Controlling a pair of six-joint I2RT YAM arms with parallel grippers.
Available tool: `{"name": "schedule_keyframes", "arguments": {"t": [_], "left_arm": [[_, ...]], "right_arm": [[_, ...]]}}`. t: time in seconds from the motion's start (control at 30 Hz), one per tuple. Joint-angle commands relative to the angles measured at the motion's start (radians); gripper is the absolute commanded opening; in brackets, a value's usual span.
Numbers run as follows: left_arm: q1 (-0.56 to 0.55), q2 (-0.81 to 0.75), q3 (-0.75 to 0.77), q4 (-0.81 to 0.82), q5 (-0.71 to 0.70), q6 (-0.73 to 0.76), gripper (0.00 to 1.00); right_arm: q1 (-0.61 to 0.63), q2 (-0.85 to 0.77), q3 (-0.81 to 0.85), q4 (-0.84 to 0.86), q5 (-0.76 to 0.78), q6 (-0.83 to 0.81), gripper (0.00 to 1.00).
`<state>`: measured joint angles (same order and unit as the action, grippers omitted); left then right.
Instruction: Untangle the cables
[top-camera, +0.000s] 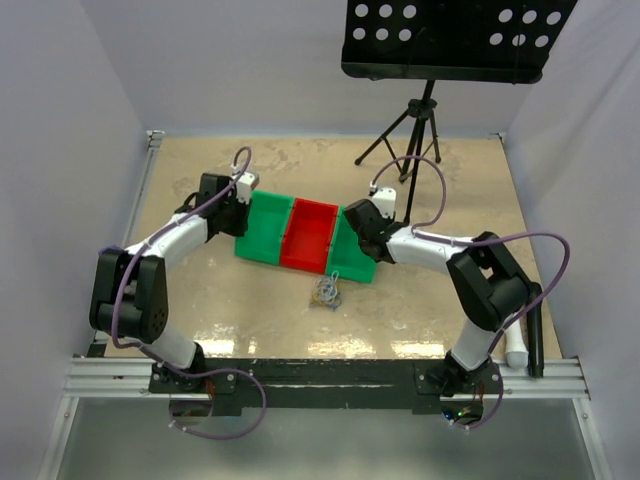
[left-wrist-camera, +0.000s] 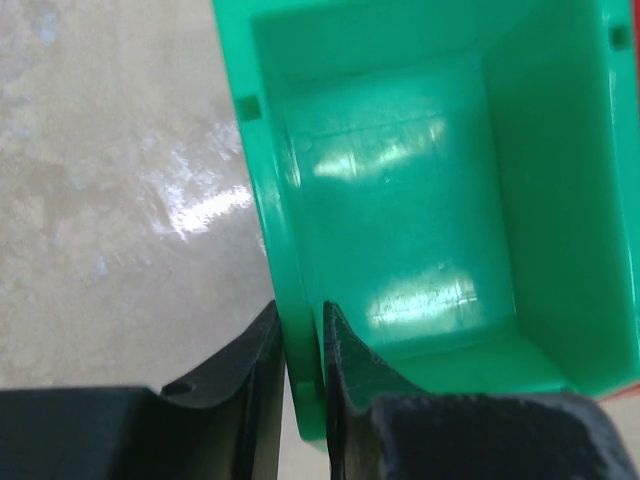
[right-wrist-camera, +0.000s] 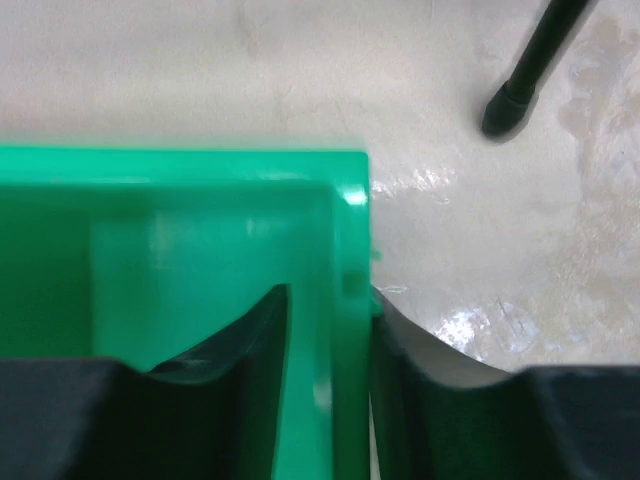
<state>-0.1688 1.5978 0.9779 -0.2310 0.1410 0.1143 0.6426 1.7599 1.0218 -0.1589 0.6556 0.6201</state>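
The cables (top-camera: 326, 291) lie in one small tangled clump on the table, just in front of a row of bins; no gripper touches them. The row is a left green bin (top-camera: 262, 228), a red bin (top-camera: 308, 236) and a right green bin (top-camera: 352, 266). My left gripper (top-camera: 238, 213) is shut on the left green bin's outer wall, seen close in the left wrist view (left-wrist-camera: 300, 320). My right gripper (top-camera: 358, 232) is opening around the right green bin's outer wall (right-wrist-camera: 350, 250), one finger inside, one outside. Both green bins (left-wrist-camera: 400, 200) look empty in the wrist views.
A black music stand (top-camera: 445, 35) on a tripod (top-camera: 420, 125) stands at the back right; one tripod foot (right-wrist-camera: 505, 105) shows near the right gripper. White walls enclose the tan table (top-camera: 450, 180) on three sides.
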Motion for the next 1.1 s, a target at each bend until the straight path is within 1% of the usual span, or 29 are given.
{"name": "schedule_keyframes", "arguments": {"t": [0.0, 0.13, 0.2, 0.27, 0.37, 0.47, 0.57, 0.6, 0.8, 0.93, 1.03, 1.07], "left_arm": [[-0.067, -0.075, -0.021, -0.137, 0.124, 0.105, 0.23], [-0.109, -0.094, -0.016, -0.177, 0.129, 0.125, 0.25], [-0.112, -0.09, -0.008, -0.192, 0.126, 0.124, 0.27], [-0.112, -0.073, 0.01, -0.226, 0.112, 0.116, 0.31], [-0.11, -0.044, 0.041, -0.309, 0.117, 0.114, 0.35], [-0.11, -0.08, 0.009, -0.32, 0.126, 0.128, 0.39], [-0.11, -0.148, -0.045, -0.297, 0.129, 0.139, 0.5], [-0.112, -0.16, -0.05, -0.307, 0.14, 0.142, 0.52], [-0.11, -0.222, -0.061, -0.329, 0.186, 0.142, 0.55], [-0.11, -0.229, -0.051, -0.346, 0.163, 0.143, 0.57], [-0.11, -0.249, -0.035, -0.357, 0.123, 0.15, 0.61], [-0.109, -0.259, -0.028, -0.357, 0.12, 0.156, 0.66]], "right_arm": [[0.012, -0.05, -0.043, -0.014, -0.001, 0.07, 0.43], [0.012, -0.054, -0.023, -0.031, -0.01, 0.075, 0.62], [0.012, -0.065, -0.006, -0.034, -0.011, 0.069, 0.66], [0.011, -0.089, 0.004, -0.039, -0.019, 0.058, 0.69], [0.012, -0.108, 0.011, -0.037, -0.039, 0.043, 0.69], [0.012, -0.096, 0.027, -0.044, -0.044, 0.03, 0.68], [0.012, -0.071, 0.044, -0.044, -0.042, 0.02, 0.67], [0.011, -0.066, 0.046, -0.042, -0.04, 0.017, 0.67], [0.012, -0.051, 0.038, -0.036, -0.037, 0.012, 0.68], [0.012, -0.053, 0.041, -0.031, -0.039, 0.003, 0.68], [0.012, -0.054, 0.055, -0.044, -0.028, -0.002, 0.69], [0.012, -0.057, 0.063, -0.047, -0.027, -0.009, 0.7]]}}
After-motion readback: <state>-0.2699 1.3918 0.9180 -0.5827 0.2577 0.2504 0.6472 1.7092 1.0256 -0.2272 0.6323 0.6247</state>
